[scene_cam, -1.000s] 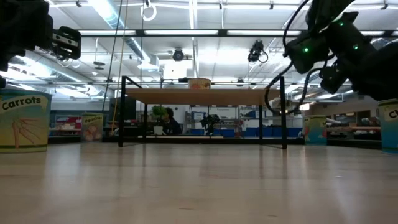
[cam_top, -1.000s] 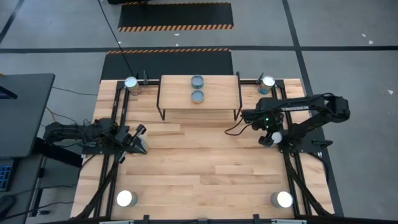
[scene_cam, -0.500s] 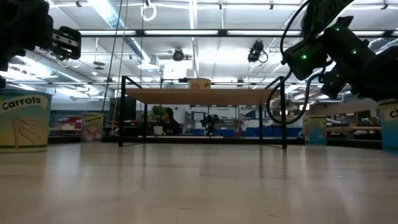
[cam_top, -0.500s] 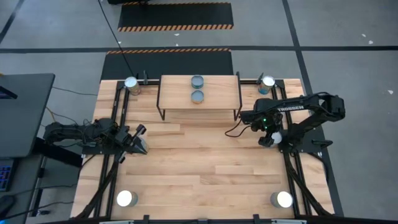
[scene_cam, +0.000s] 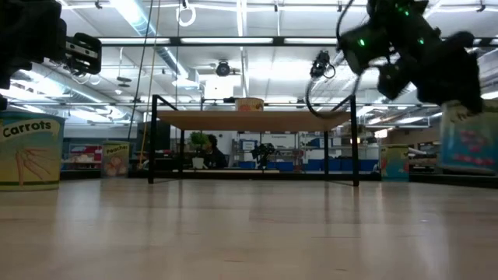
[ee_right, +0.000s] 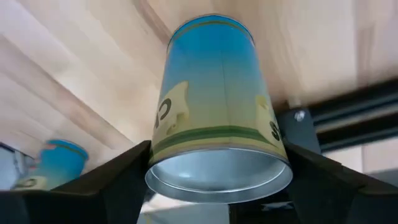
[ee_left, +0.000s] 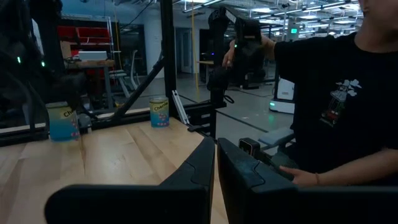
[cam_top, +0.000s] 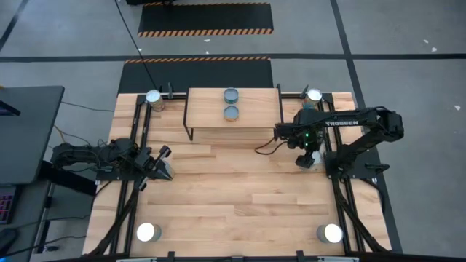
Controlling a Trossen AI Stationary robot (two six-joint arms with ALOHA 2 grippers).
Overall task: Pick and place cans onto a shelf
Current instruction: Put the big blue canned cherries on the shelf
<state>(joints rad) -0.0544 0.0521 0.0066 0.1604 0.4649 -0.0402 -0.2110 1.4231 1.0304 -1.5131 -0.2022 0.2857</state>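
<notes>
My right gripper (cam_top: 303, 156) is shut on a blue-and-yellow can (ee_right: 214, 99) with a silver top, right of the shelf (cam_top: 255, 116). In the low view the can (scene_cam: 467, 140) hangs above the table. Two cans with blue-grey tops (cam_top: 231, 95) (cam_top: 231, 112) stand on the shelf's board. Silver-topped cans stand upright at the table's corners (cam_top: 153, 97) (cam_top: 314, 95) (cam_top: 148, 232) (cam_top: 332, 233). My left gripper (cam_top: 169, 172) waits shut and empty at the table's left side. My right gripper pinches the can's side wall near its top rim (ee_right: 186, 149) between its two fingers (ee_right: 118, 180), one on each side. The fingers come from above, pointing down. The can hangs upright below them, lifted clear of the table.
The shelf's black wire legs (scene_cam: 355, 140) stand close to the held can's left. Black frame rails (cam_top: 342, 196) run along the table's right and left sides. A person (ee_left: 336, 93) stands beyond the table in the left wrist view. Bare planks (cam_top: 240, 189) lie in the middle.
My right gripper has moved toward the table's left edge, nearer the shelf, and upward. The can it holds has risen clear of the table and stays upright.
</notes>
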